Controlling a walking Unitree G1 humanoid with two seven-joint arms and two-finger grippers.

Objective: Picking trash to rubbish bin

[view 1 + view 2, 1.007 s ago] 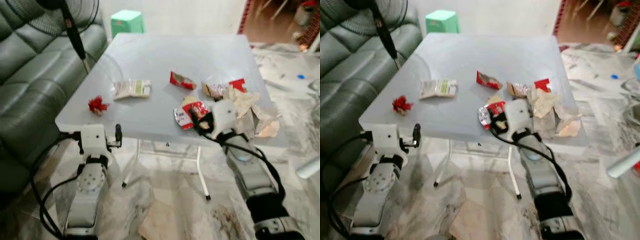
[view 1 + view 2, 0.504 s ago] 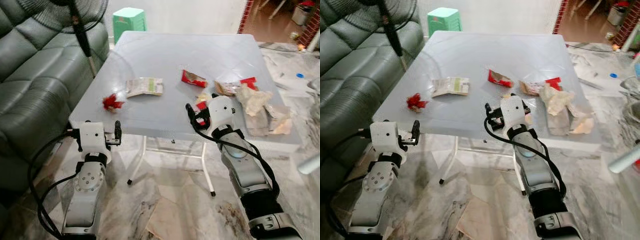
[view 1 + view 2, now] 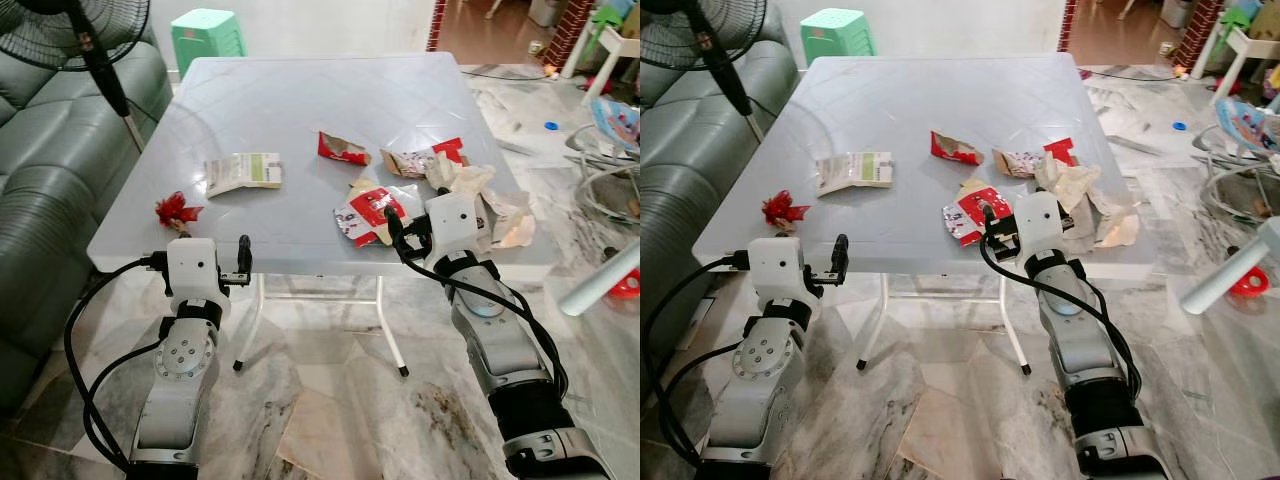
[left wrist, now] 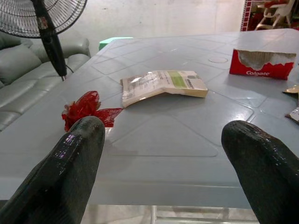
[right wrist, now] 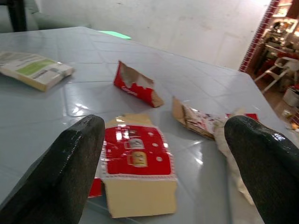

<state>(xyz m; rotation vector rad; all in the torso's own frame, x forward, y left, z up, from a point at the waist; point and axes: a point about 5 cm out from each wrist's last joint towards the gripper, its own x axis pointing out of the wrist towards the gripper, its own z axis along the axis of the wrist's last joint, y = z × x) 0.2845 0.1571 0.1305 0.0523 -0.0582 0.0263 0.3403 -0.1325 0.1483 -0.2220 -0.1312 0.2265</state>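
Right claw (image 5: pixel 163 154) spread, red carton (image 5: pixel 137 164) flat, lengthwise ahead.

A: Left gripper (image 3: pixel 243 262)?
B: Arm raised, forearm angled up and forward, wrist level; black fingers (image 4: pixel 74 163) spread wide, holding nothing.
A: Right gripper (image 3: pixel 392 232)?
B: Arm reaching forward, higher than the left; fingers (image 5: pixel 70 158) parted wide, nothing held.

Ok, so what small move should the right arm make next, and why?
Probably ease the right tool forward and down onto the flattened red carton. Its fingers are spread open on either side of the carton, which lies flat near the table edge, not yet gripped.
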